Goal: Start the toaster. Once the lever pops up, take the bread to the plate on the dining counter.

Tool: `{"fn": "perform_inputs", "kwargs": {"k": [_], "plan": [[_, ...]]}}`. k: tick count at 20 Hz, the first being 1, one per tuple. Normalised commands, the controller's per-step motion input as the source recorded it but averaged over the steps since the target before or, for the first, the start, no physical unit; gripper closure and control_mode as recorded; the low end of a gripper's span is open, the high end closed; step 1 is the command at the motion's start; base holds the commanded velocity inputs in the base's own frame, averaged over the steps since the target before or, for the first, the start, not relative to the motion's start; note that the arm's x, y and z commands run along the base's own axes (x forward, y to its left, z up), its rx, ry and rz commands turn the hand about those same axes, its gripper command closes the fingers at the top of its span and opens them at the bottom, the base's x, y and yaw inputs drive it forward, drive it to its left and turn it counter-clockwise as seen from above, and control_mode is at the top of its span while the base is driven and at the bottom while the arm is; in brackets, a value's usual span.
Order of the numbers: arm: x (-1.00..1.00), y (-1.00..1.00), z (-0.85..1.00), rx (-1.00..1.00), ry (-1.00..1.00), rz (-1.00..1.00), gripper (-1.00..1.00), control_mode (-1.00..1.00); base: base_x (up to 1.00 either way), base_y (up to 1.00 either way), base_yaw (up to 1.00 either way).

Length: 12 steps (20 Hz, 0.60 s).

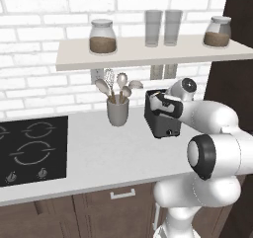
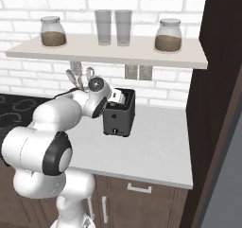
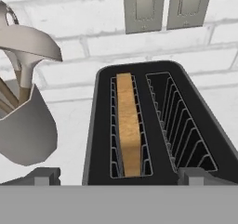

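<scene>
White worktop [image 1: 99,153]: toaster [image 1: 160,116] near its back edge, bread [image 3: 128,125] in one slot. Tool [image 3: 118,174] hovers above, spread wide, grasping nothing. Starting step; next, press the lever.

The arm covers the right side of the toaster [image 1: 159,121] in the left base view and its left side in the right base view. In the hand view the bread [image 3: 128,125] sits in the left slot, only its top edge showing, and the utensil cup [image 3: 23,130] is cut off at the left edge.

Glossy white rounded arm [image 1: 217,148] (black rings at joints), claw [image 3: 118,174] tips dark grey.
</scene>
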Motion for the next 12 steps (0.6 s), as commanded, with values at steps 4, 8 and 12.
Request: {"fn": "perform_inputs", "kwargs": {"k": [4, 8, 12], "plan": [[0.03, -0.01, -0.08, -0.06, 0.00, 0.00, -1.00, -1.00, 0.00, 0.00, 0.00], [0.00, -0.06, -0.16, -0.09, 0.00, 0.00, -1.00, -1.00, 0.00, 0.00, 0.00], [0.03, -0.04, -0.10, -0.08, 0.00, 0.00, -1.00, -1.00, 0.00, 0.00, 0.00]]}}
